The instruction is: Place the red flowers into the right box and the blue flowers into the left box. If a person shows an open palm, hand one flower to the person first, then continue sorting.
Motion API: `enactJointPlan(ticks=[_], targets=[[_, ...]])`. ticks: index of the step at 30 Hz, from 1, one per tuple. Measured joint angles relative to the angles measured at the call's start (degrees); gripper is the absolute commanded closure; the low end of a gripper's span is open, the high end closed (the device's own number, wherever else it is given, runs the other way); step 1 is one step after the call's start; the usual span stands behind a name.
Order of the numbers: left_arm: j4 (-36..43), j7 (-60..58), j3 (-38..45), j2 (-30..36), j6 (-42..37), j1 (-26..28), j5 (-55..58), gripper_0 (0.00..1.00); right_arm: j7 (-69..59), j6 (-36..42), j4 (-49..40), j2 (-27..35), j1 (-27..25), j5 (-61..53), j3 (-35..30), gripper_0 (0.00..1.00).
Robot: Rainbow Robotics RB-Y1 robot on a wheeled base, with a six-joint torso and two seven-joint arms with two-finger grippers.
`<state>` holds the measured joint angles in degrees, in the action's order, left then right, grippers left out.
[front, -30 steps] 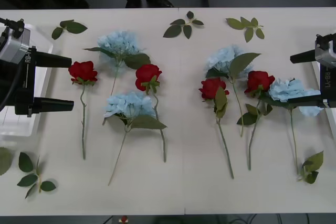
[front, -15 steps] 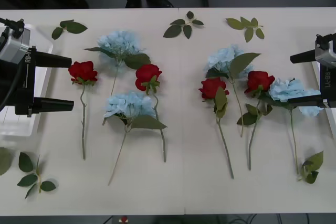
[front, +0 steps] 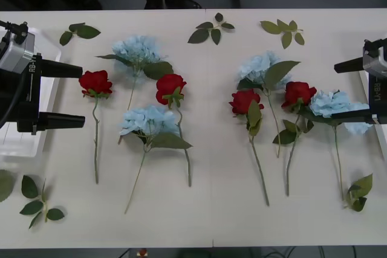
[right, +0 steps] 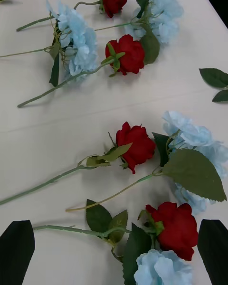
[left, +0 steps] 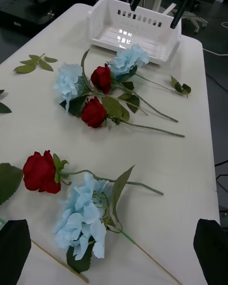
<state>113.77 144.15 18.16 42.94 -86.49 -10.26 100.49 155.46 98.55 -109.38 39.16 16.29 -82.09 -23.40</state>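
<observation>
Four roses and four blue flowers lie across the table, stems pointing to the near edge. The left gripper hovers at the left edge over the left box, its black fingers spread, with the leftmost rose just to its right. The right gripper hangs at the right edge, fingers spread, over the rightmost blue flower, beside the right box.
</observation>
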Motion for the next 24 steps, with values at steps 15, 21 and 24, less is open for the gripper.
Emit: enactJointPlan(ticks=[15, 21, 24], targets=[[0.0, 0.0, 0.0, 0.0, 0.0, 0.0, 0.0, 0.00, 0.0, 0.0, 0.0, 0.0, 0.0, 0.0, 0.0, 0.00], [0.0, 0.0, 0.0, 0.0, 0.0, 0.0, 0.0, 0.00, 0.0, 0.0, 0.0, 0.0, 0.0, 0.0, 0.0, 0.00], [0.0, 0.0, 0.0, 0.0, 0.0, 0.0, 0.0, 0.00, 0.0, 0.0, 0.0, 0.0, -0.1, 0.0, 0.1, 0.00]])
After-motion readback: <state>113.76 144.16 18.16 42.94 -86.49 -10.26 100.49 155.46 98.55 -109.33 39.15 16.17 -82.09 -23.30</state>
